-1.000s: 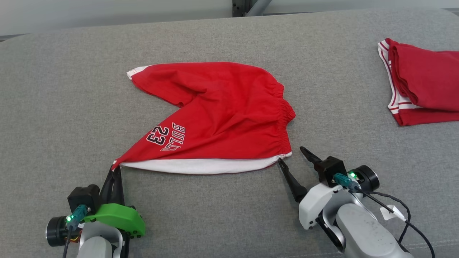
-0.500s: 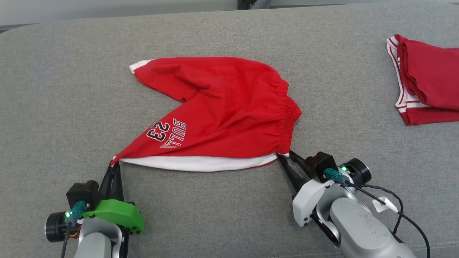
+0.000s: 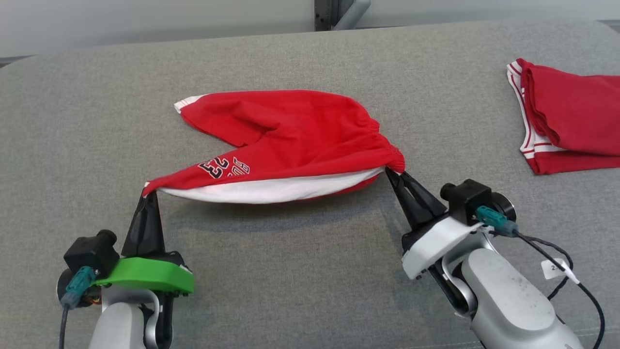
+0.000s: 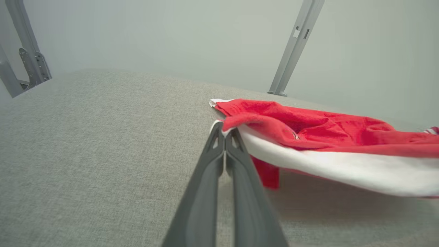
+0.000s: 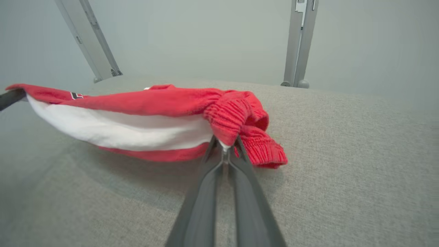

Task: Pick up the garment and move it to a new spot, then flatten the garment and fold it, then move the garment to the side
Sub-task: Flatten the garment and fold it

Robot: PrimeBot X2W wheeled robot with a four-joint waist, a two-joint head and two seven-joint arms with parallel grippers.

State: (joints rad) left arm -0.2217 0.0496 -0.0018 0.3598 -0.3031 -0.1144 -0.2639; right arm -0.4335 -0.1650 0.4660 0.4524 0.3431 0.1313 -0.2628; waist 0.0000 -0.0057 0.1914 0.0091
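The garment [image 3: 295, 138] is a pair of red shorts with a white side stripe and "BULLS 23" print, on the grey padded surface. Its near edge hangs lifted between my two grippers, while the far leg still rests on the surface. My left gripper [image 3: 147, 193] is shut on the leg-hem corner, seen close up with the garment [image 4: 308, 137] pinched at the left gripper [image 4: 224, 132]. My right gripper [image 3: 392, 172] is shut on the elastic waistband corner; the garment [image 5: 144, 116] bunches over the right gripper [image 5: 224, 144].
A second red garment [image 3: 566, 121] with white trim lies folded at the far right of the grey surface [image 3: 290, 271]. Grey metal frame posts [image 5: 300, 41] stand behind the surface's far edge against a pale wall.
My right gripper moved in to the waistband corner and shut on it. Both grippers then rose, lifting the garment's near edge off the surface. The head camera shifted slightly.
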